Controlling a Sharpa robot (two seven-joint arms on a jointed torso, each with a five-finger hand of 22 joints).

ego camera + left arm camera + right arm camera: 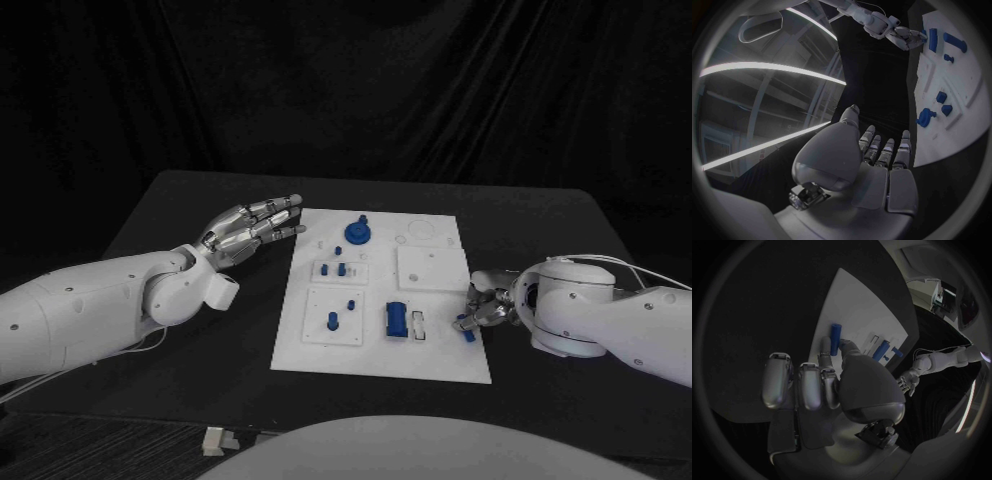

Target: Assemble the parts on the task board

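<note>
The white task board (433, 355) lies mid-table. On it are a blue knob (356, 234), small blue pegs (335, 268) and a thick blue cylinder (394, 318). My right hand (488, 305) is at the board's right edge. Its thumb and one finger pinch a slim blue peg (836, 339), seen at the same edge (467, 330) from the head. My left hand (257, 228) hovers beside the board's far left corner, fingers stretched out and apart (879, 150), holding nothing. From the left wrist, the board (967, 120) and the knob (926, 117) lie beyond the fingertips.
A raised white square plate (428, 268) sits on the board's right half, and a small white piece (418, 325) lies by the thick cylinder. Black table surrounds the board on all sides. A small white item (216, 438) lies at the table's front edge.
</note>
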